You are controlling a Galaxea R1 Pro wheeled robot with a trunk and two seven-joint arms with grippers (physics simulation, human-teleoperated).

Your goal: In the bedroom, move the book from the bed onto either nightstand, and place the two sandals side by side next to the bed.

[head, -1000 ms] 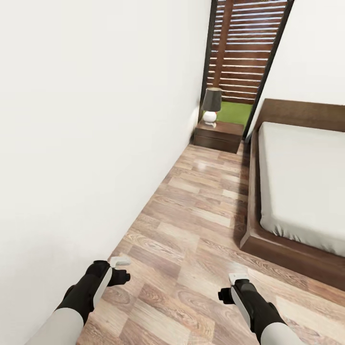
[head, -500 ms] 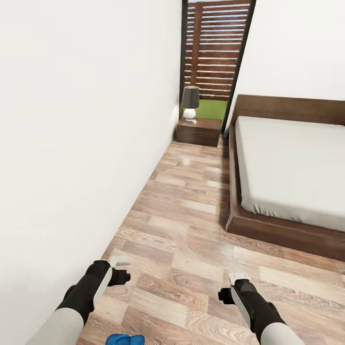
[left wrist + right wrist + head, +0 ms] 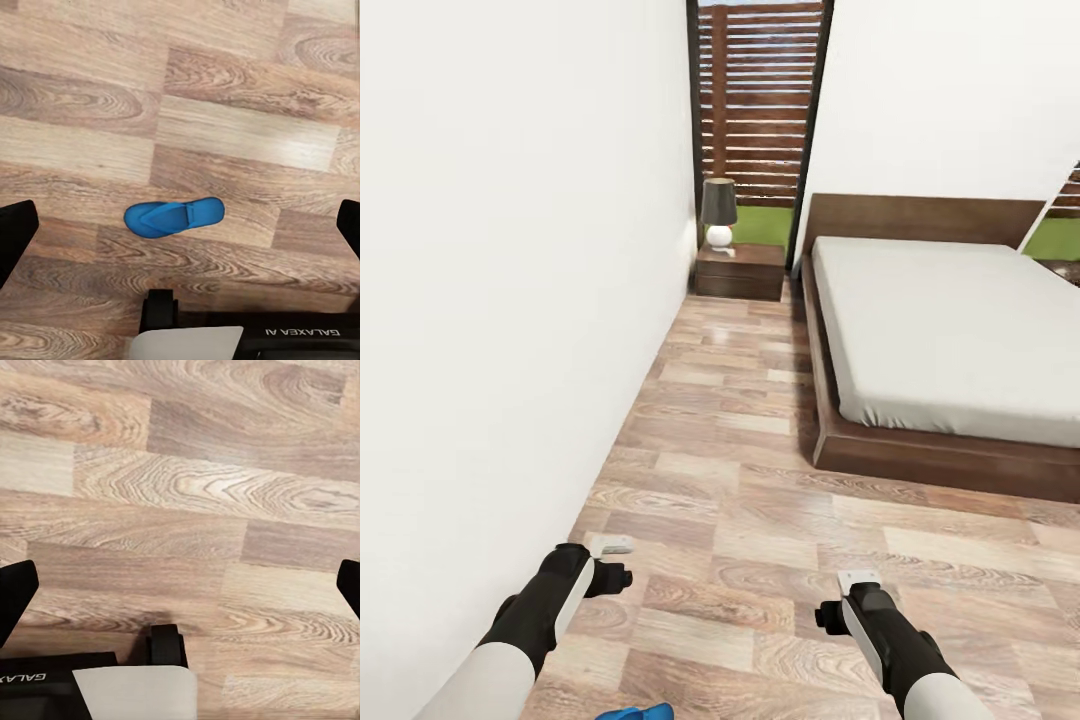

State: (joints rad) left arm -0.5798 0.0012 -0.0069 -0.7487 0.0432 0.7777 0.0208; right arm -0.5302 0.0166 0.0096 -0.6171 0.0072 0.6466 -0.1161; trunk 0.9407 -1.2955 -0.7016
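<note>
The robot is rolling and turning in the bedroom, and the head view has swung with it. A second ago the bed point(image 3: 950, 330) was cut off at the side of the picture. Now much more of its grey top and dark headboard shows. The nightstand point(image 3: 739, 271) with a little lamp point(image 3: 719, 210) sits in the corner just beside the bed's head. No book can be seen on the part of the bed that shows.

One blue sandal point(image 3: 174, 216) lies flat on the wood floor point(image 3: 760, 480) under the left pincer point(image 3: 610, 560). Its tip also peeks in at the bottom edge of the head view. Half a second ago more of it showed there.

The left pincer is spread wide and holds nothing. The right pincer point(image 3: 850, 595) is spread wide too, with bare floor under it.

I think the robot is lining up to see the room, and the sandal below looks like the nearest thing to grab first
</note>
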